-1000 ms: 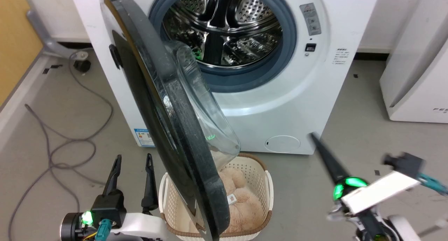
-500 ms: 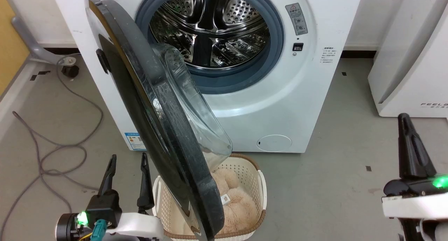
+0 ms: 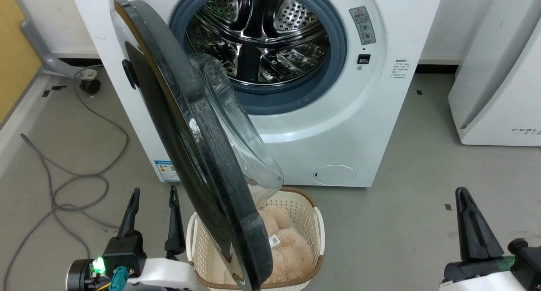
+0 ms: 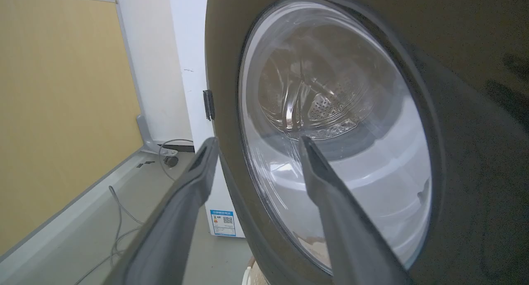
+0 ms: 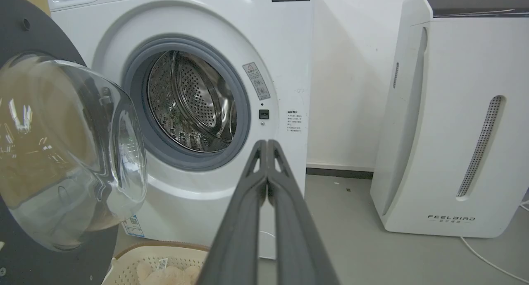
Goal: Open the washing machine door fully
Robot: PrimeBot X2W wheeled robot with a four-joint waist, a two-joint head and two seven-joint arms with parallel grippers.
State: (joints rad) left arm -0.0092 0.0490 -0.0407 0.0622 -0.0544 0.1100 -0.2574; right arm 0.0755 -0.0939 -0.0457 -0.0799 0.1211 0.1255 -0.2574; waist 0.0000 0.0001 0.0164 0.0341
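Grey floor (image 3: 401, 223) runs across the frame, with a white washer (image 3: 338, 126) standing at upper centre and a slanted white appliance (image 3: 498, 80) at the right edge. A loose cable (image 3: 63, 185) curls over the floor at left.

The door (image 3: 198, 156) is hinged on the washer's left side and stands swung partway out, seen nearly edge-on. It slants from the upper left down to the bottom centre. Its clear glass bowl faces right, toward the steel drum (image 3: 258, 33), which is exposed inside its grey gasket (image 3: 338, 71). The door's lower rim hangs over a cream basket (image 3: 315, 223) on the floor, which holds a beige plush toy (image 3: 287, 248).

At lower left the left end effector (image 3: 154, 189) has its fingers spread wide and holds nothing. It is just beside the door's black outer face, apart from it. At lower right the right end effector (image 3: 461, 191) has its fingers pressed together, empty, well apart from the door.
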